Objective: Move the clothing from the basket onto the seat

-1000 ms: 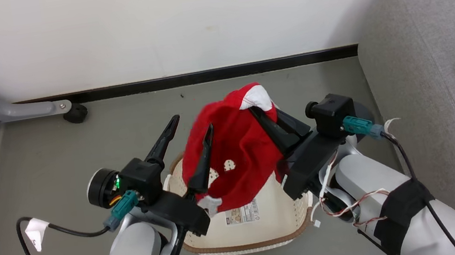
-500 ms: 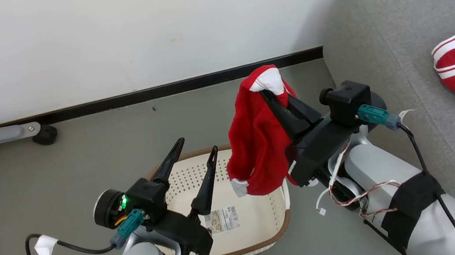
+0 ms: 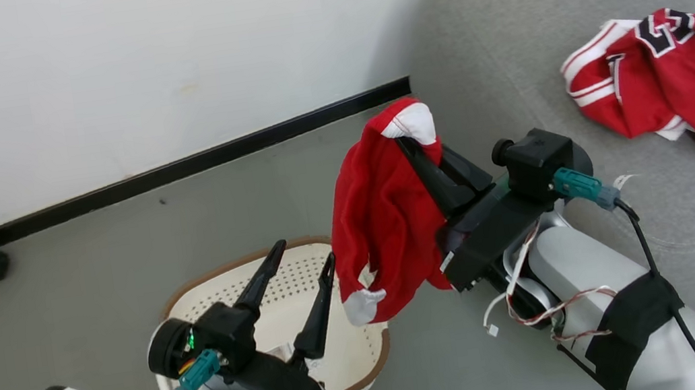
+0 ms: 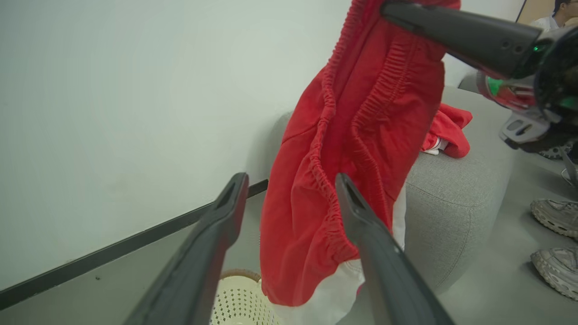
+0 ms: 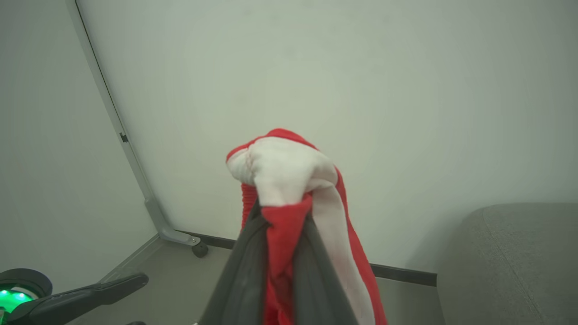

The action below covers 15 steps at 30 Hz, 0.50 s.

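The right hand [image 3: 414,145], its fingers pressed together on a white-trimmed fold, pinches a pair of red shorts [image 3: 384,217] and holds them high. The cloth hangs free over the floor [image 3: 60,276] between the basket [image 3: 213,302] and the seat [image 3: 506,64]. The height probably serves to lift the trailing hem clear of the basket rim and over the cushion's rounded edge. The left hand [image 3: 304,252] hovers above the basket with fingers spread and nothing between them, apparently kept out of the hanging cloth. A red jersey [image 3: 677,74] with a black-and-white number already lies crumpled on the seat. The visible part of the basket holds no garment, only a corner of paper label [image 3: 281,352]; the left arm hides the rest.
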Motion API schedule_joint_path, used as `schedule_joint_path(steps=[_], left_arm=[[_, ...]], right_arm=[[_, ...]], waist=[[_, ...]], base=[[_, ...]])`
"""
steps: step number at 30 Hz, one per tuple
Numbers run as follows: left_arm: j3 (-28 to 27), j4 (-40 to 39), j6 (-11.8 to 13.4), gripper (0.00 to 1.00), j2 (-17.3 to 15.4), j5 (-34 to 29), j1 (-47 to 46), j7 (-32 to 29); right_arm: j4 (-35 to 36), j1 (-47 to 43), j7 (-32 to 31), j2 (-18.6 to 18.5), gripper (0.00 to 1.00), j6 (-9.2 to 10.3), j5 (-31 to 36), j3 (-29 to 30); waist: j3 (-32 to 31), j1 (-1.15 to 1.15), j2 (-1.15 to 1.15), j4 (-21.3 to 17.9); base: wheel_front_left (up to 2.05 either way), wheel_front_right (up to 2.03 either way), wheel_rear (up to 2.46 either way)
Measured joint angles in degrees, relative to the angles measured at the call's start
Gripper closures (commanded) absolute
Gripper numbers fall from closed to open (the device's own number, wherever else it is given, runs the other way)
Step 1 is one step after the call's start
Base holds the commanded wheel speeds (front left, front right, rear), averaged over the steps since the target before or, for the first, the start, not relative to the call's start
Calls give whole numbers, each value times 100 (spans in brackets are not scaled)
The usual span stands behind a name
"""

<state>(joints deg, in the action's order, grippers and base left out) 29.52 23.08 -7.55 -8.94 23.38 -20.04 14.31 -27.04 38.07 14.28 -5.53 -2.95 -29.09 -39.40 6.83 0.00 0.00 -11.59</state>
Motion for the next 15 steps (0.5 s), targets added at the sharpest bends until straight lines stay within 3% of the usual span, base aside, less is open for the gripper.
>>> schedule_joint_path(steps=[15], left_arm=[[57,-37,0,0,-87,15,244,0]], right_arm=[[343,-242,0,-76,100,43,140,163]], waist=[[14,0,0,-976]], base=[[0,0,0]])
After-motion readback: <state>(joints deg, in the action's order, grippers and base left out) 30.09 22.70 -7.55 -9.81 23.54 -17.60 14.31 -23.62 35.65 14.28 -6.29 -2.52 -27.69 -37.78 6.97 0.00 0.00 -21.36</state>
